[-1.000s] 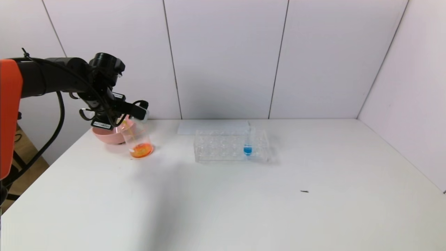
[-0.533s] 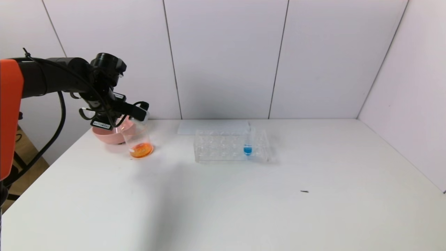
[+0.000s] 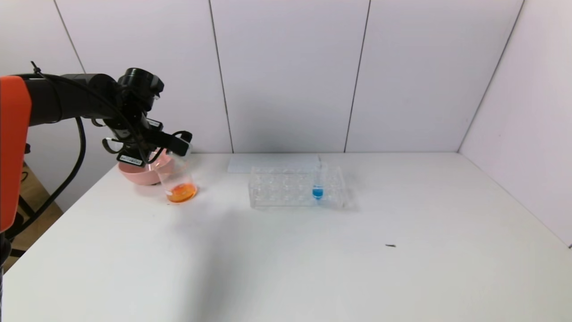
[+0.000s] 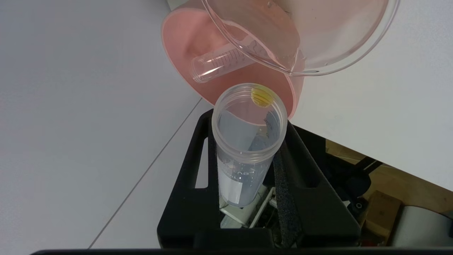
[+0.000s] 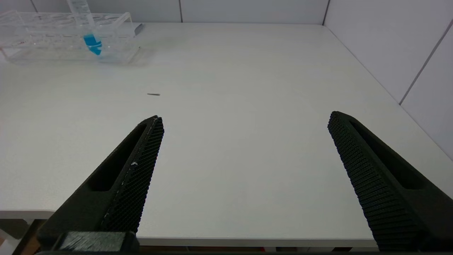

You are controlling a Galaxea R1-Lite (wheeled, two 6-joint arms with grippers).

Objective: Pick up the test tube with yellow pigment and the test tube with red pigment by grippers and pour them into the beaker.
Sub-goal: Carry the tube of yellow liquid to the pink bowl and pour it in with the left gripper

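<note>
Yellow-pigment test tube (image 4: pixel 247 148) sits pinched between the fingers of my left gripper (image 4: pixel 247 159), tipped mouth-first toward the beaker (image 3: pixel 178 179) at the left of the head view; only a small yellow drop clings inside its rim in my left wrist view (the rest of the tube looks clear). The beaker's rim (image 4: pixel 300 67) fills the top of that wrist frame, and its orange liquid shows only in the head view. Behind it lies the pink bowl (image 3: pixel 134 174), partly hidden by my gripper (image 3: pixel 172 143), with another clear tube (image 4: pixel 219 63) lying inside; I cannot tell its contents. Near the centre stands the clear rack (image 3: pixel 297 187), holding the blue-liquid tube (image 3: pixel 317 185). My right gripper (image 5: pixel 244 141) hovers with fingers spread wide over the bare table (image 5: pixel 247 88), out of the head view.
</note>
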